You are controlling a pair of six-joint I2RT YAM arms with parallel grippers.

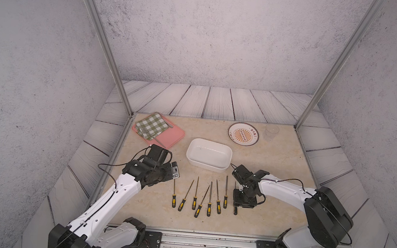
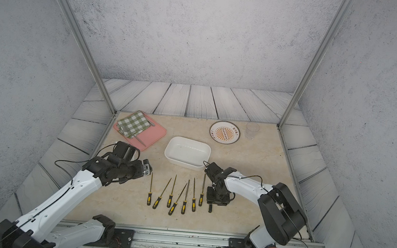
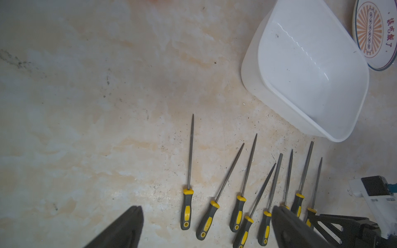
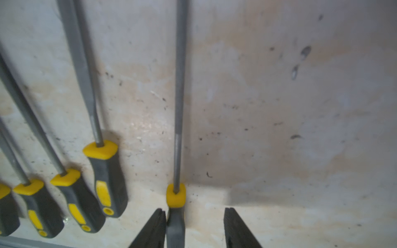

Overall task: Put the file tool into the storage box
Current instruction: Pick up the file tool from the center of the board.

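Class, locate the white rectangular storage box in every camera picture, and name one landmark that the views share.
Top view: white rectangular storage box, mid-table, just beyond the row of yellow-and-grey-handled metal files.
Top view: box likewise mid-table beyond the files.
Left wrist: box past the file tips, next to the round orange-patterned plate.
Right wrist: not in it.
Shared landmark: the file row, visible in all four.

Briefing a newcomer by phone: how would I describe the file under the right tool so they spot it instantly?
Find the white box; nearer the robot lies a row of files with black-and-yellow handles. Take the file at the row's right end. Alone among them, its handle sits between the fingers of the open right tool.
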